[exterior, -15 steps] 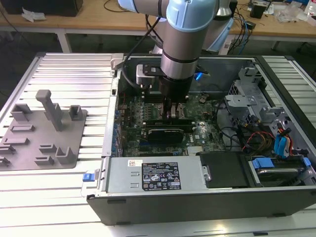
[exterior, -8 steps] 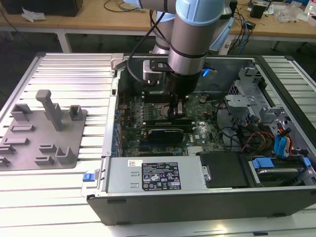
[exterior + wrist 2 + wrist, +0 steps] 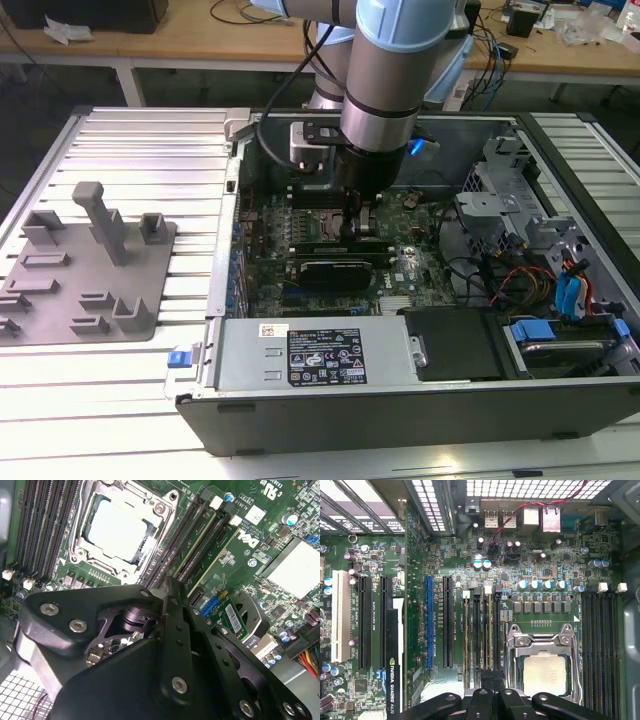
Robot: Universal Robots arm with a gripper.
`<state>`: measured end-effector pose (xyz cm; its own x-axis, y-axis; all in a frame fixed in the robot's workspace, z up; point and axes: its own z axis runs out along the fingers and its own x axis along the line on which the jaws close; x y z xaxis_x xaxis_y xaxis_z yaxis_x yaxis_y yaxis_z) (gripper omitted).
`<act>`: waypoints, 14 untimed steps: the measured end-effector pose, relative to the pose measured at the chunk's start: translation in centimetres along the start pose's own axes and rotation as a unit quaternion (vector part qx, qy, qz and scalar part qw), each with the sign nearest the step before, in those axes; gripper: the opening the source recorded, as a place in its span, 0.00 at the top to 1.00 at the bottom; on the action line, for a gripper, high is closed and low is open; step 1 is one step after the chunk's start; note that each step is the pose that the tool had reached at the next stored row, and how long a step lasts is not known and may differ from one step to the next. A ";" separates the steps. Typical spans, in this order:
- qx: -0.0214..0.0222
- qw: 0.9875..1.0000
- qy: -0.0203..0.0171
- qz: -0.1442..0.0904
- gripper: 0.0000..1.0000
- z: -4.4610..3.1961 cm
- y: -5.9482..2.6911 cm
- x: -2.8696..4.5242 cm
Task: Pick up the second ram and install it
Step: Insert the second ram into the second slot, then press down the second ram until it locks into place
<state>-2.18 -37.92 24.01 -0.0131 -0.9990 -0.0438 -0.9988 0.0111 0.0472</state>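
Arm: we see the gripper (image 3: 356, 222) low inside the open computer case (image 3: 400, 400), over the motherboard (image 3: 540, 570).
Fingers: closed together over the memory slots (image 3: 481, 630) beside the processor socket (image 3: 542, 672).
Second ram (image 3: 205, 545): we judge it seated in its slot (a green edge shows between the latches).
Progress: installation looks nearly done; we cannot tell whether the fingers touch the stick.
Fixture plate (image 3: 85, 270): on the desk, exterior view's left, holding no stick.
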 end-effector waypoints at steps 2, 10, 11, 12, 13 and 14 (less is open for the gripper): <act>0.000 1.000 0.000 0.000 0.92 0.00 0.00 0.00; 0.000 1.000 0.000 0.000 0.92 0.00 -0.03 0.00; 0.000 1.000 0.000 0.000 0.92 0.00 -0.03 0.00; 0.000 1.000 0.000 0.000 0.92 0.00 -0.03 0.00; 0.000 1.000 0.000 0.000 0.92 0.00 -0.03 0.00; 0.000 1.000 0.000 0.000 0.92 0.00 -0.03 0.00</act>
<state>-2.15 -37.92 24.01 -0.0132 -0.9990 -0.0437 -0.9988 0.0112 0.0473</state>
